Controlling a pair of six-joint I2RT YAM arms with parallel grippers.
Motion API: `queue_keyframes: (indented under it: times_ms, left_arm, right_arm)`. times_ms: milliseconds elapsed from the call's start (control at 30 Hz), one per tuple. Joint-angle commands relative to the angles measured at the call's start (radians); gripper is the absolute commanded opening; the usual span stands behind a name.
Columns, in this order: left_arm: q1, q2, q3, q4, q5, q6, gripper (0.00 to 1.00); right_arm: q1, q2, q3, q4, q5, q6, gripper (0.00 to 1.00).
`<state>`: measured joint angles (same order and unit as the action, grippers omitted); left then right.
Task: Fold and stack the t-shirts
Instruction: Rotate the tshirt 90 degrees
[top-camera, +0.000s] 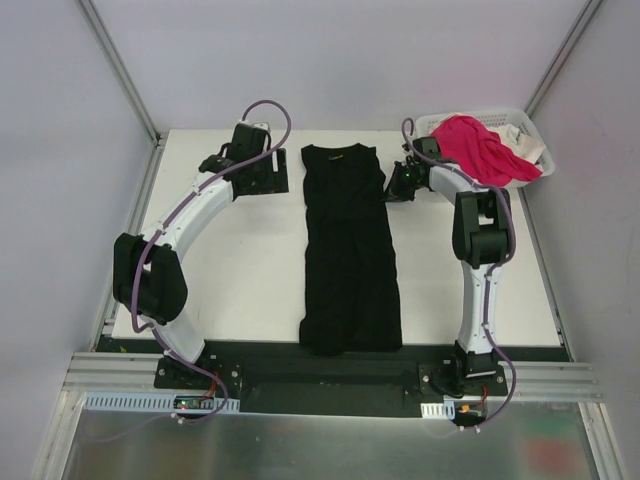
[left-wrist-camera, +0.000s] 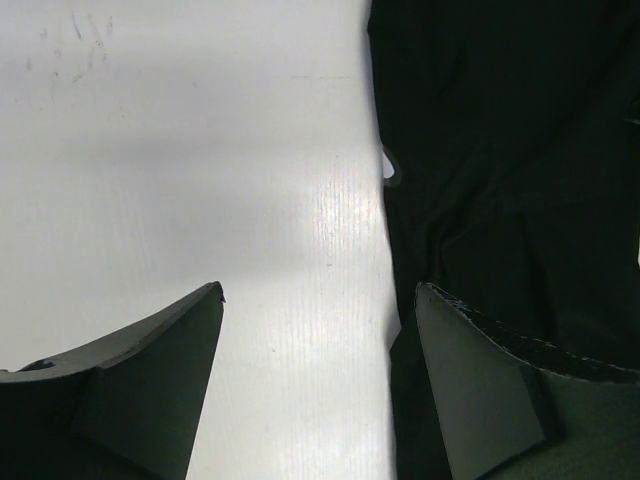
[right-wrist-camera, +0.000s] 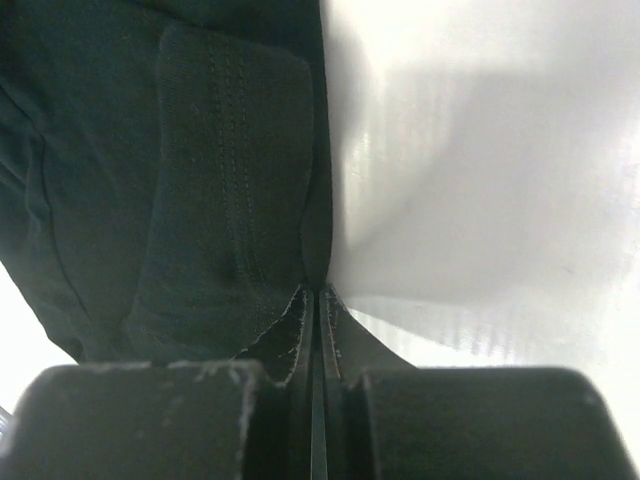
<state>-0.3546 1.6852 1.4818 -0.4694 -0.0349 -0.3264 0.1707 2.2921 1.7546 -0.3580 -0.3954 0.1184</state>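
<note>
Cloth lies in one long strip: the black shirt (top-camera: 350, 250) is folded narrow down the middle of the worktop (top-camera: 240, 280), its long axis running from the near edge, between the two arm bases, out to the far side.

Both arms reach to the far end, one on each flank. The left claw (left-wrist-camera: 318, 300) stands wide open to the left of the shirt, with both fingers above bare worktop. The right claw (right-wrist-camera: 318, 295) is closed tight at the shirt's right edge. Whether a sliver of hem is caught between its fingers cannot be told.

The pink shirt (top-camera: 480, 145) and the white shirt (top-camera: 522, 165) sit heaped in the basket (top-camera: 520, 122) at the far right corner, just beyond the right arm.

Judging by this, the next fold would bring the far end toward the near edge, along the strip's length. The right claw is already down at the cloth; the left hangs well above the worktop.
</note>
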Motion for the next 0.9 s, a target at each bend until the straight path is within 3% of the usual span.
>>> queue_keyframes:
  times_ms: [0,67,133,233,433,633,867]
  left_arm:
    - [-0.017,-0.025,0.021,-0.018,-0.017,0.017,0.77]
    - [-0.024,-0.022,0.023,-0.017,-0.016,0.020,0.77]
    - [-0.033,-0.013,0.028,-0.017,-0.008,0.033,0.77]
    - [-0.056,-0.007,0.032,-0.017,0.007,0.075,0.77]
    - [-0.119,-0.042,0.002,-0.018,-0.011,0.105,0.78]
    - [-0.167,-0.151,-0.129,-0.018,-0.033,0.062,0.77]
    - [-0.279,-0.314,-0.300,-0.020,-0.017,0.036,0.78]
  right_arm:
    - [-0.020,-0.043,-0.059,-0.035,0.061,-0.014,0.01]
    - [-0.019,-0.043,-0.056,-0.036,0.059,-0.011,0.10]
    - [-0.020,-0.048,-0.050,-0.036,0.055,-0.016,0.31]
    - [-0.019,-0.089,-0.047,-0.036,0.075,-0.029,0.41]
    - [-0.019,-0.309,-0.137,-0.030,0.079,-0.043,0.43]
    - [-0.002,-0.581,-0.461,0.037,0.060,-0.052,0.43]
    - [0.142,-0.891,-0.786,0.105,0.145,-0.020,0.43]
